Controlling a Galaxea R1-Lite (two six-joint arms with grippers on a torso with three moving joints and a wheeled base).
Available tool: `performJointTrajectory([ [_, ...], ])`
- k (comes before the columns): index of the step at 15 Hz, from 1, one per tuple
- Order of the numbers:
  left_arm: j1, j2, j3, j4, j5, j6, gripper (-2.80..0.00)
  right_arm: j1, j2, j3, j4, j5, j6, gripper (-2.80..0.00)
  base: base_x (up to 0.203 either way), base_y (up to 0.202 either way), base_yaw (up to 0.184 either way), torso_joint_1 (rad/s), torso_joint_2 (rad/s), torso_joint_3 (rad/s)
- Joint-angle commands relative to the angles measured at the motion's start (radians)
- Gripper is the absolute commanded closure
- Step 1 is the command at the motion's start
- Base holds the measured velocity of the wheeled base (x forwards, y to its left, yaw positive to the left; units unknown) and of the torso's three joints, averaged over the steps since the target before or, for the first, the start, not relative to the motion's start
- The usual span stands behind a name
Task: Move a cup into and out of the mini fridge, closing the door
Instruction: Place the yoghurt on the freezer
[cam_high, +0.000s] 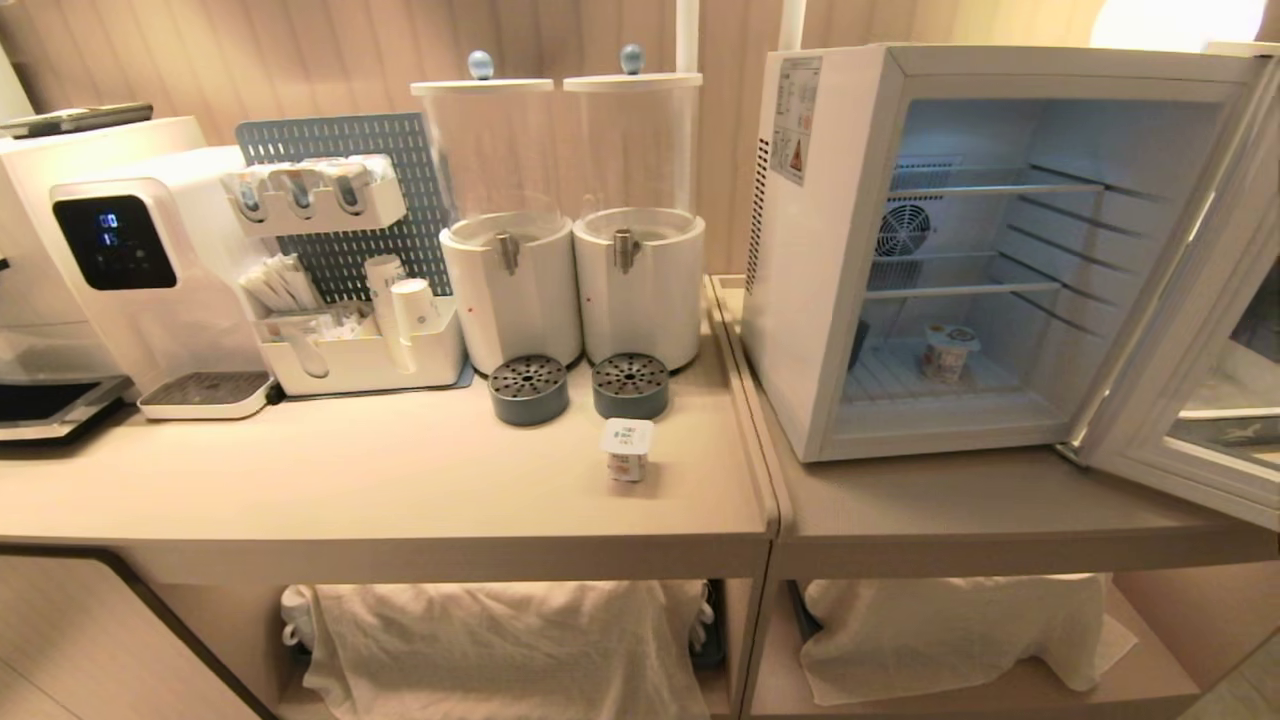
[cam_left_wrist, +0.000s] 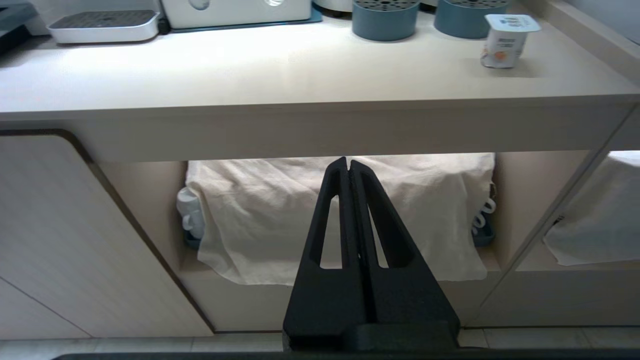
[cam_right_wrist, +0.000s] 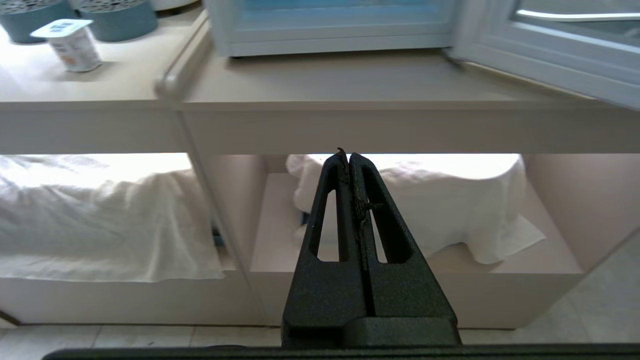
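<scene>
– While both arms hang low in front of the counter, where are the cups?
– One cup stands on the counter, in front of the two clear dispensers. Another cup sits on the floor of the mini fridge, whose door is swung wide open to the right.
– And the fingers?
– The left gripper is pressed together, empty, facing the cloth-covered lower shelf. The right gripper is likewise pressed together and empty.
</scene>
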Motion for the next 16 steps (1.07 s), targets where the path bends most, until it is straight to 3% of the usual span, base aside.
performJointTrajectory([
  [1, 0.001, -0.002, 0.0, 0.0, 0.0, 0.0, 0.0, 0.0, 0.0, 0.0, 0.001, 0.0, -0.001, 0.0, 0.0, -0.195, -0.004, 0.001, 0.0, -0.001],
  [6, 0.001, -0.001, 0.0, 0.002, 0.0, 0.002, 0.0, 0.0, 0.0, -0.002, 0.001, 0.0, 0.004, 0.0, 0.0, -0.158, -0.002, 0.004, 0.0, 0.003],
  [9, 0.001, -0.002, 0.0, -0.002, 0.0, 0.0, 0.0, 0.0, 0.0, -0.002, 0.002, 0.0, 0.005, 0.0, 0.014, -0.003, 0.004, -0.001, 0.0, 0.001],
  [14, 0.001, 0.0, 0.001, -0.007, 0.0, -0.003, 0.0, 0.0, 0.0, -0.002, 0.002, -0.001, 0.005, 0.0, 0.152, -0.002, 0.0, 0.003, 0.0, 0.003],
  [16, 0.001, 0.0, 0.001, -0.007, 0.0, -0.003, 0.0, 0.0, 0.001, -0.002, 0.003, -0.001, 0.007, 0.0, 0.0, 0.0, 0.0, 0.0, 0.0, 0.0],
])
